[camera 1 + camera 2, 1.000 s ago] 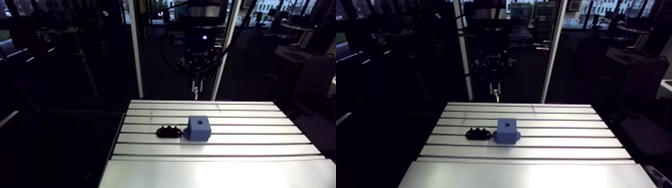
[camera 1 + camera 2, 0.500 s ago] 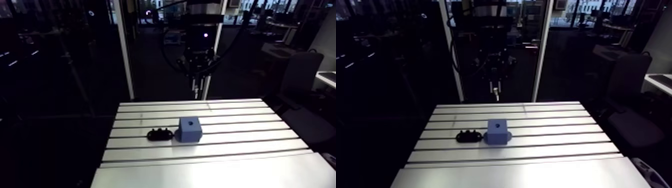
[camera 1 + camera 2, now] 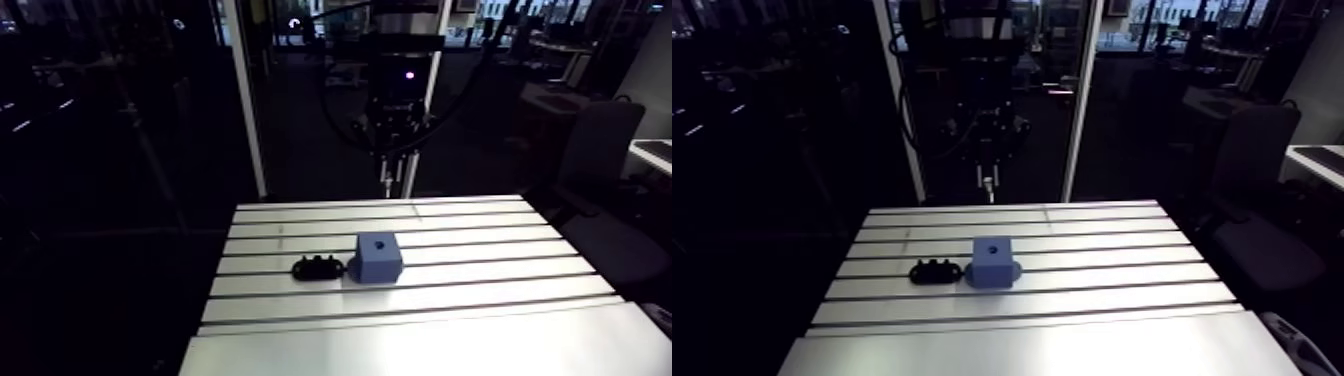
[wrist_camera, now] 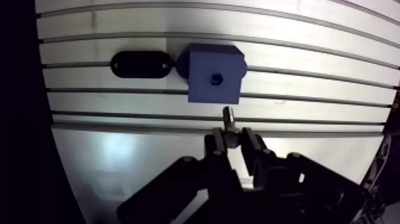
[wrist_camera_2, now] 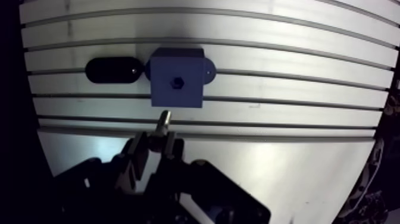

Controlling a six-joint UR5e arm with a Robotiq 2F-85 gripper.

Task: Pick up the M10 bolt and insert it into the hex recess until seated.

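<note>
m10 bolt (image 4: 229, 117): your gripper (image 4: 231, 138) clamps it, tip pointing out.
hex recess (image 4: 215, 77): in blue block (image 4: 202, 62), ahead of bolt, apart.
black holder (image 4: 140, 64): just beside block.

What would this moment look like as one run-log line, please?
fingers: shut on M10 bolt | bolt: short of blue block | hex recess: empty | black holder: beside block

block (image 4: 214, 74) on table (image 4: 333, 77), holder (image 4: 140, 64) seemingly touching it
</note>
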